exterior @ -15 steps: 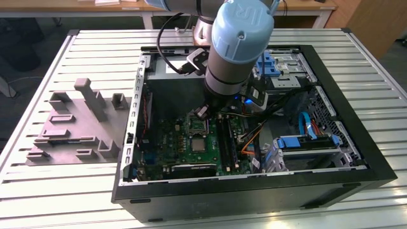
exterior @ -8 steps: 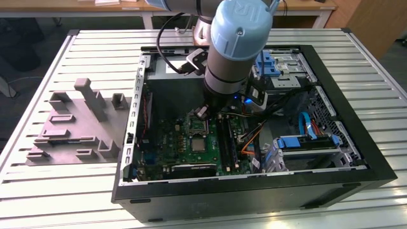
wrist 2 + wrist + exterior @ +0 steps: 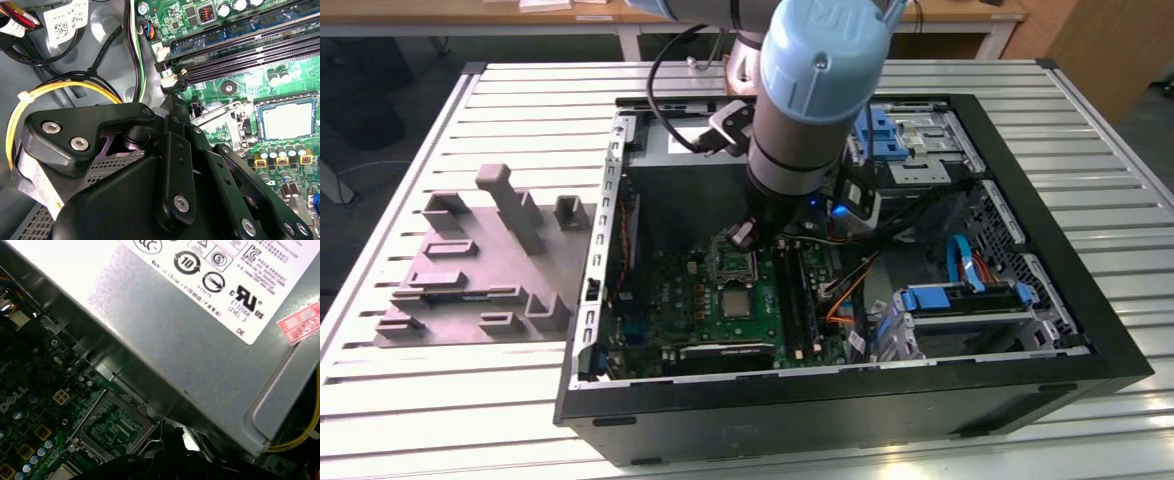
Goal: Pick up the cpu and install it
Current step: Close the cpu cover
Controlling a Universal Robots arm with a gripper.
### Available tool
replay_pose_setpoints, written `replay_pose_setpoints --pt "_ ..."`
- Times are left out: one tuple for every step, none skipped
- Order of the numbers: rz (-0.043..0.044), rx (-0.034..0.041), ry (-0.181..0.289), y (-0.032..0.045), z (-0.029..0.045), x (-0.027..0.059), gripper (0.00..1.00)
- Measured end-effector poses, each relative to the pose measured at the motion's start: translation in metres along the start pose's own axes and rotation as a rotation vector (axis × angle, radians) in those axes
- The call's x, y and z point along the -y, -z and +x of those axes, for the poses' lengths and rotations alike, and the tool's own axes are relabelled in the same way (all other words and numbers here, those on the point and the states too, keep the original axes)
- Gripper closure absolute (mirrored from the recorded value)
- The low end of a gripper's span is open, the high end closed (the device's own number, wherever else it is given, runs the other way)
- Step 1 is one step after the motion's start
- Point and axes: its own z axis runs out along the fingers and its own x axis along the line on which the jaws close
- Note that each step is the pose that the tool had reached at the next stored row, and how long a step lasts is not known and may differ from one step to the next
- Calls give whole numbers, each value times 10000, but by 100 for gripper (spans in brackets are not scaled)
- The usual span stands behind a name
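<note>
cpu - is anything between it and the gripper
The raised socket frame stands beside the cpu, on the side towards the gripper. The cpu's top is bare, with nothing lying on it.

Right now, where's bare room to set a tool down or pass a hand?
Bare slatted table beyond the grey tray, toward the far edge, and the strip in front of the tray, at the exterior view's left. Crowded: inside the open case, where the arm hangs over the motherboard among cables.
</note>
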Motion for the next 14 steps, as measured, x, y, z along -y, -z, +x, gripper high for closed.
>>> replay_pose_setpoints --pt "16 -12 0 3 -2 -2 89" --pt "38 -31 -2 7 -2 -4 89" --pt "60 -49 -3 12 -4 -5 89" --pt "79 -65 -4 17 -5 -7 89" --pt "100 -82 -5 22 -6 -9 89" --pt "118 -98 -6 28 -7 -11 89" --pt "135 -111 -7 34 -8 -13 89" --pt "149 -123 -7 40 -10 -15 89" --pt "166 -136 -8 45 -12 -17 89" --pt "186 -152 -9 49 -13 -20 89" --pt "215 -175 -11 54 -15 -22 89" --pt "246 -202 -13 60 -16 -24 89" --pt "277 -226 -14 66 -17 -26 89" --pt "305 -250 -15 73 -19 -28 89"
